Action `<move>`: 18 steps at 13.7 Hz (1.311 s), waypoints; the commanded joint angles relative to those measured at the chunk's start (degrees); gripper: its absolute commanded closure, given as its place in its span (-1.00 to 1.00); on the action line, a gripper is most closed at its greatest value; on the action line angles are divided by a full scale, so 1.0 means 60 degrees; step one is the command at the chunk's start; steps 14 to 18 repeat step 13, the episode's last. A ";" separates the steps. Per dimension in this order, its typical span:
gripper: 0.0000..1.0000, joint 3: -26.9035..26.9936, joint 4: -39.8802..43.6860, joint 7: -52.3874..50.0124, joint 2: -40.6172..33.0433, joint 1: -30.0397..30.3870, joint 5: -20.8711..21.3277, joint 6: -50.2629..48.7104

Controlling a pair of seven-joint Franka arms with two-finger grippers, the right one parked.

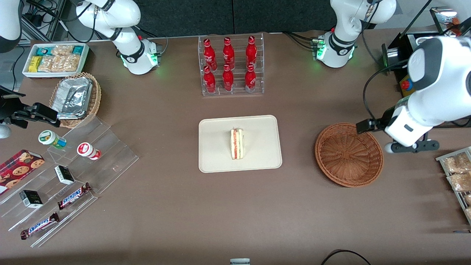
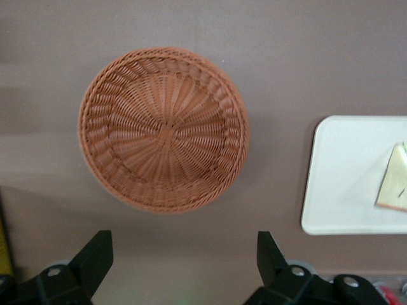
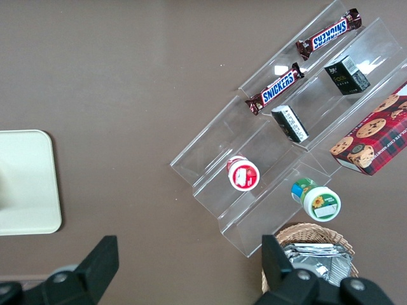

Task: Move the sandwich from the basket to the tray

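The sandwich [image 1: 237, 143] stands on its edge in the middle of the cream tray [image 1: 217, 162], its pink and green filling stripe showing. The reddish-brown wicker basket [image 1: 348, 154] sits beside the tray toward the working arm's end and holds nothing. My left gripper [image 1: 414, 146] hangs above the table just past the basket's rim, toward the working arm's end, open and empty. In the left wrist view the basket [image 2: 163, 129] lies ahead of the spread fingers of the gripper [image 2: 184, 238], with the tray [image 2: 343, 178] and a corner of the sandwich [image 2: 394, 186] beside it.
A clear rack of red bottles [image 1: 231, 66] stands farther from the camera than the tray. A tan basket with foil containers [image 1: 75, 97], a white snack bin [image 1: 55, 59] and an acrylic step shelf [image 1: 70, 176] lie toward the parked arm's end. Snack packets [image 1: 458, 173] lie near my gripper.
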 commanded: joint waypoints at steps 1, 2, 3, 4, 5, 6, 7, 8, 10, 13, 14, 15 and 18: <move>-1.00 -0.1797 -0.0172 0.0044 -0.0796 0.1770 0.0448 -0.0488; -1.00 -0.2107 -0.0172 0.0102 -0.0987 0.2094 0.0580 -0.0707; -1.00 -0.2197 -0.0157 0.0219 -0.1104 0.2170 0.0755 -0.0956; -1.00 -0.2198 -0.0186 0.0278 -0.1294 0.2171 0.0902 -0.1161; -1.00 -0.2212 -0.0201 0.0337 -0.1499 0.2200 0.0991 -0.1309; -1.00 -0.2227 -0.0187 0.0439 -0.1704 0.2403 0.0991 -0.1470; -1.00 -0.2415 -0.0187 0.0672 -0.1895 0.2681 0.0991 -0.1689; -1.00 -0.2678 -0.0172 0.0805 -0.1984 0.3032 0.0991 -0.1836; -1.00 -0.3162 -0.0186 0.0806 -0.2160 0.3444 0.1006 -0.1984; -1.00 -0.3501 -0.0201 0.0806 -0.2277 0.3826 0.1036 -0.2013; -1.00 -0.3501 -0.0201 0.0806 -0.2277 0.3826 0.1036 -0.2013; -1.00 -0.3501 -0.0201 0.0806 -0.2277 0.3826 0.1036 -0.2013; -1.00 -0.3501 -0.0201 0.0806 -0.2277 0.3826 0.1036 -0.2013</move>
